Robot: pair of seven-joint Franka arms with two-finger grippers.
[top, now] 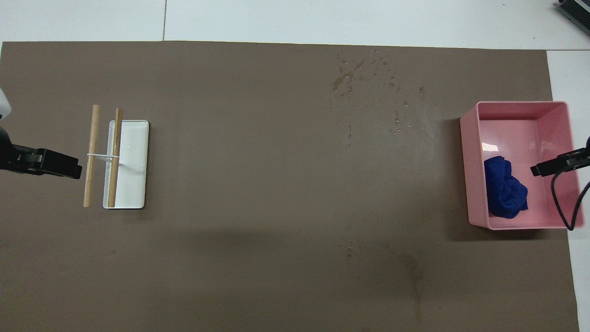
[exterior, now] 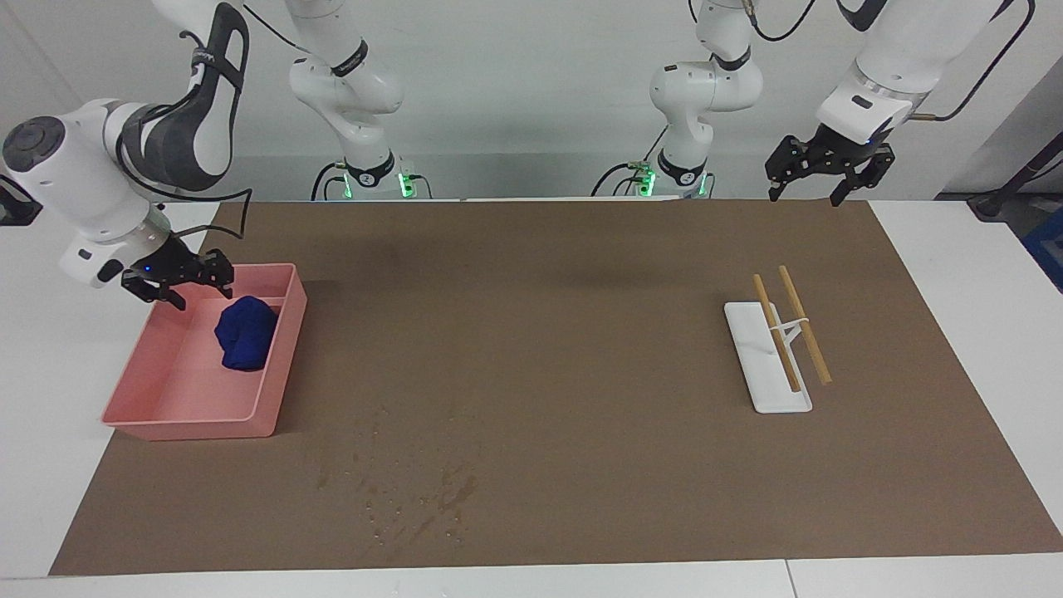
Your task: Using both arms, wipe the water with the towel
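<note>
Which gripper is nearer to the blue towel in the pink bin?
The right. The right gripper, open, hangs just above the pink bin where the blue towel lies. The left gripper, open, waits over the brown mat's edge at the left arm's end.

Plush cloth towel (exterior: 245, 334), glossy plastic bin (exterior: 274, 390), wooden sticks (exterior: 804, 324), matt mat (exterior: 531, 332)

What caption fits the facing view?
Right gripper open above pink bin holding crumpled blue towel; left gripper waits, open.

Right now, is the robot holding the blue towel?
No, the blue towel lies bunched in the pink bin, and the right gripper hangs open above it.
</note>
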